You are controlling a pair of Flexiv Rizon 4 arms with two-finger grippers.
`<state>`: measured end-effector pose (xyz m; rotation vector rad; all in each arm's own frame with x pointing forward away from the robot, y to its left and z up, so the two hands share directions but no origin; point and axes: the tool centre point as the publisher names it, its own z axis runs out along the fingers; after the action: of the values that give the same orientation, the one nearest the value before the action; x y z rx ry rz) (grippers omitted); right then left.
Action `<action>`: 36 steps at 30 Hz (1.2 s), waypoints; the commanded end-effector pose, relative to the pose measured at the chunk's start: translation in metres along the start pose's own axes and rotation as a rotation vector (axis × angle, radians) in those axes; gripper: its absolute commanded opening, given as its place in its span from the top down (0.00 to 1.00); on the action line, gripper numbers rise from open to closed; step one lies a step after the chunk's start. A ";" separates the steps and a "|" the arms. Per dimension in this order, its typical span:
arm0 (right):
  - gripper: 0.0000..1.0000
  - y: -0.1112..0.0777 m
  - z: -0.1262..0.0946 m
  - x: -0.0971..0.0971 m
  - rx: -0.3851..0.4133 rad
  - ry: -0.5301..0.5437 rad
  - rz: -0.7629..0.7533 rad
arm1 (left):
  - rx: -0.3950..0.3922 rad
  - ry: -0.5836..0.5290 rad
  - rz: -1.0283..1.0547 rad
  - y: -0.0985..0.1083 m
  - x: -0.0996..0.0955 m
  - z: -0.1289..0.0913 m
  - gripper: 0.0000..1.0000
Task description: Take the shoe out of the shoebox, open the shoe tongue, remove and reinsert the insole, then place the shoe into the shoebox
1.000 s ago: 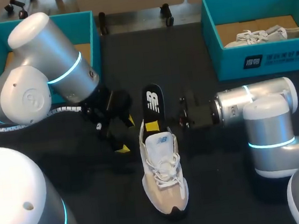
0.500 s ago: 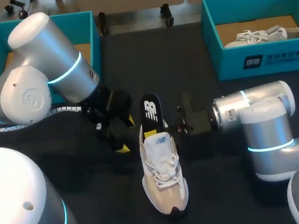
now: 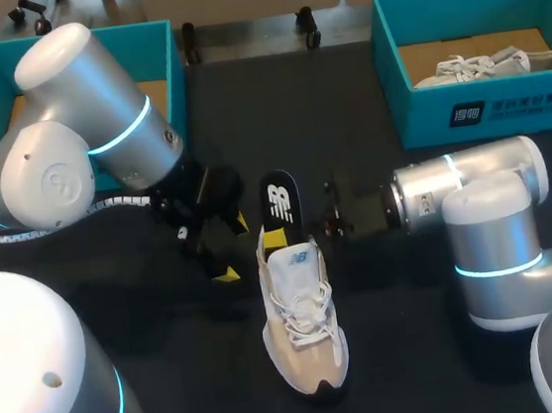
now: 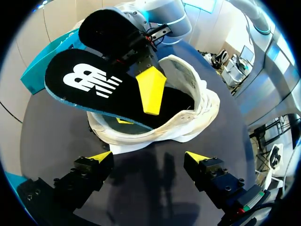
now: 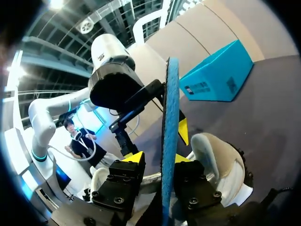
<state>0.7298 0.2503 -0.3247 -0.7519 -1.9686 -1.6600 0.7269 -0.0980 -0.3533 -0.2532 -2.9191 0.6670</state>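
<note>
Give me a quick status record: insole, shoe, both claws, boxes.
insole: black foam insole, white logo; one end in the sneaker, logo end raised past its heel
shoe: beige laced sneaker, upright on the black table, outside both boxes
right claw: part open around the insole
left claw: open, empty, sneaker ahead
boxes: teal cardboard shoebox at left; second teal shoebox at right holds a white shoe

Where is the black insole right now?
In the head view the insole is near the middle of the table, one end tucked into the opening of the shoe, between the part-open fingers of the right gripper.
</note>
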 end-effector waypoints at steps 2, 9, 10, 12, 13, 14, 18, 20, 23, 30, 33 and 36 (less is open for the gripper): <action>0.66 0.006 -0.003 0.001 -0.033 -0.006 -0.023 | 0.001 -0.001 0.000 0.001 0.000 0.001 0.00; 0.75 0.008 -0.006 -0.005 -0.072 -0.005 -0.040 | 0.001 -0.001 0.000 0.001 0.000 0.001 0.00; 0.78 0.008 -0.006 -0.005 -0.072 -0.005 -0.040 | 0.001 -0.001 0.000 0.001 0.000 0.001 0.00; 0.95 0.007 -0.006 -0.005 -0.076 -0.004 -0.039 | 0.001 -0.001 0.000 0.001 0.000 0.001 0.00; 1.00 0.007 -0.005 -0.006 -0.077 -0.004 -0.034 | 0.001 -0.001 0.000 0.001 0.000 0.001 0.00; 1.00 0.007 -0.005 -0.006 -0.077 -0.004 -0.032 | 0.001 -0.001 0.000 0.001 0.000 0.001 0.00; 1.00 0.004 -0.003 -0.006 -0.063 -0.001 -0.010 | 0.001 -0.001 0.000 0.001 0.000 0.001 0.00; 1.00 0.000 -0.002 -0.006 -0.054 0.001 0.012 | 0.001 -0.001 0.000 0.001 0.000 0.001 0.00; 1.00 -0.008 -0.001 -0.006 -0.043 0.007 0.052 | 0.001 -0.001 0.000 0.001 0.000 0.001 0.00; 1.00 -0.025 0.004 -0.008 -0.004 0.027 0.156 | 0.001 -0.001 0.000 0.001 0.000 0.001 0.00; 1.00 -0.031 0.005 -0.008 0.002 0.031 0.174 | 0.001 -0.001 0.000 0.001 0.000 0.001 0.00; 1.00 -0.032 0.005 -0.007 0.002 0.031 0.177 | 0.001 -0.001 0.000 0.001 0.000 0.001 0.00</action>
<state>0.7152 0.2488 -0.3514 -0.8667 -1.8238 -1.5605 0.7269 -0.0980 -0.3533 -0.2531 -2.9191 0.6670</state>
